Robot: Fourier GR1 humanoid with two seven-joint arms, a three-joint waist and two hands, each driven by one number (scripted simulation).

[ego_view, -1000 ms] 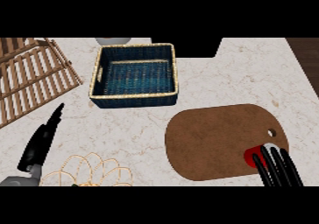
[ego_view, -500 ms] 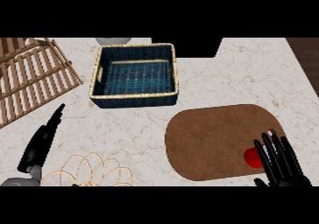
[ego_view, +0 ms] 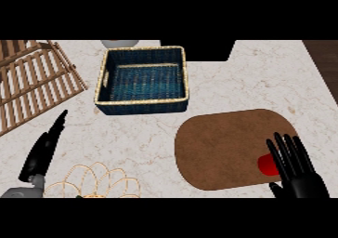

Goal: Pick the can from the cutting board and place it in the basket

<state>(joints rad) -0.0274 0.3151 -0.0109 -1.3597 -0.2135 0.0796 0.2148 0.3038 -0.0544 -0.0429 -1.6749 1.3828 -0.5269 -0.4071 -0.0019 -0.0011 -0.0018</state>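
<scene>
A red can (ego_view: 268, 164) stands on the brown cutting board (ego_view: 220, 148) near its right edge, partly hidden behind my right hand (ego_view: 299, 173). That hand is open, its fingers straight and pointing away from me, just right of the can and overlapping it. The dark blue woven basket (ego_view: 141, 101) with a tan rim sits at the upper middle of the counter, with nothing inside. My left hand (ego_view: 42, 153) rests open at the lower left, fingers pointing up, far from the can.
A wooden slatted rack (ego_view: 28, 83) lies at the upper left. A thin wire holder (ego_view: 96, 181) sits at the bottom left beside my left hand. A grey round object (ego_view: 120, 43) peeks out behind the basket. The counter's right edge runs near the board.
My right hand has moved slightly forward and left, uncovering more of the red can. The left hand has stayed still.
</scene>
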